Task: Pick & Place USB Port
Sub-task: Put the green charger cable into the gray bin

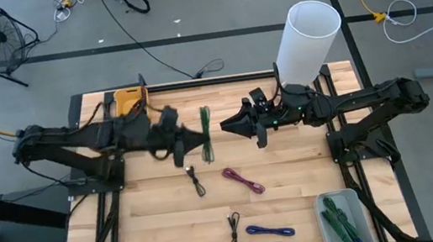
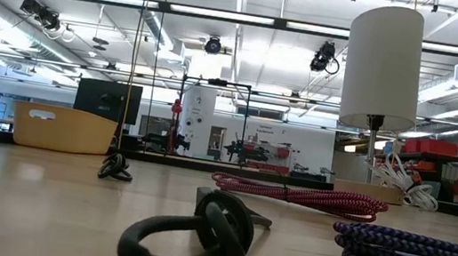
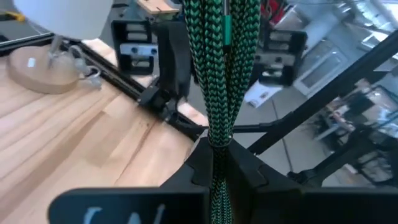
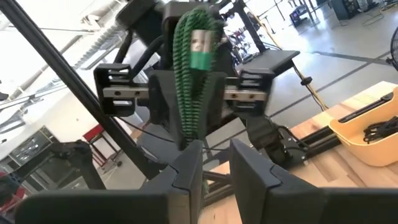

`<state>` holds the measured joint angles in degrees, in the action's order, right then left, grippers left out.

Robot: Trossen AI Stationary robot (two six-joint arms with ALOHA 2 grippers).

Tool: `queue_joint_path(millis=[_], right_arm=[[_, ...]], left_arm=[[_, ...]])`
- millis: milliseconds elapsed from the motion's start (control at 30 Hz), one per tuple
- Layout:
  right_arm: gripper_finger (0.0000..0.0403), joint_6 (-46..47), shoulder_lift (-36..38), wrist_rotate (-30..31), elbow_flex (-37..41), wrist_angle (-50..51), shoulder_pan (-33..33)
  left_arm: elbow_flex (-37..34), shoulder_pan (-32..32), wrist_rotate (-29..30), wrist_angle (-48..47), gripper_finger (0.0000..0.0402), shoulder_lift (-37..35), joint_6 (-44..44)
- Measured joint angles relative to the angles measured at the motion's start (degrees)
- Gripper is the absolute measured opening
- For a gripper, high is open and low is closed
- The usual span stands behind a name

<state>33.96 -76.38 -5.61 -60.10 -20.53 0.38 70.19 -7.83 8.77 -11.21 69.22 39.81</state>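
Green braided cable (image 1: 206, 132), bundled up, hangs in mid-air above the table (image 1: 163, 222), and the left gripper (image 1: 188, 142) is clamped tight on it; the left wrist view shows the strands pinched between its dark fingers (image 3: 245, 168). Right gripper (image 1: 230, 125) faces it from just beside, fingers (image 4: 249, 163) partly parted with nothing between them, the bundle right in front. Down on the wood lie a black cable (image 1: 196, 181), a magenta cable (image 1: 243, 180), a second black one (image 1: 234, 228) and a blue cable (image 1: 270, 231). More green cables sit in the clear bin (image 1: 343, 220) at the near right corner. A white lamp (image 1: 308, 38) stands behind the right arm.
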Motion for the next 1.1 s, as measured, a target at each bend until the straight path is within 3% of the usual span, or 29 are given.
queue_joint_path(millis=[200,667,900,1100], right_arm=[[0.0082,-1.02,0.00,-1.06,0.00,-0.02,-0.04],[0.0079,-2.34,0.01,-1.42,-0.01,0.35,-0.04],[0.0008,-3.47,0.02,-1.75,-0.04,1.42,-0.04],[0.0059,-1.50,0.00,-6.36,-0.04,-2.04,-0.04]], left_arm=[[-0.04,5.36,-7.51,4.71,0.0020,3.69,-0.03],[-0.13,7.80,-12.45,8.48,0.0020,8.60,0.48],[-0.13,7.80,-13.33,9.36,0.0020,8.43,0.48],[-0.13,9.73,-15.57,8.89,0.0020,8.11,0.58]])
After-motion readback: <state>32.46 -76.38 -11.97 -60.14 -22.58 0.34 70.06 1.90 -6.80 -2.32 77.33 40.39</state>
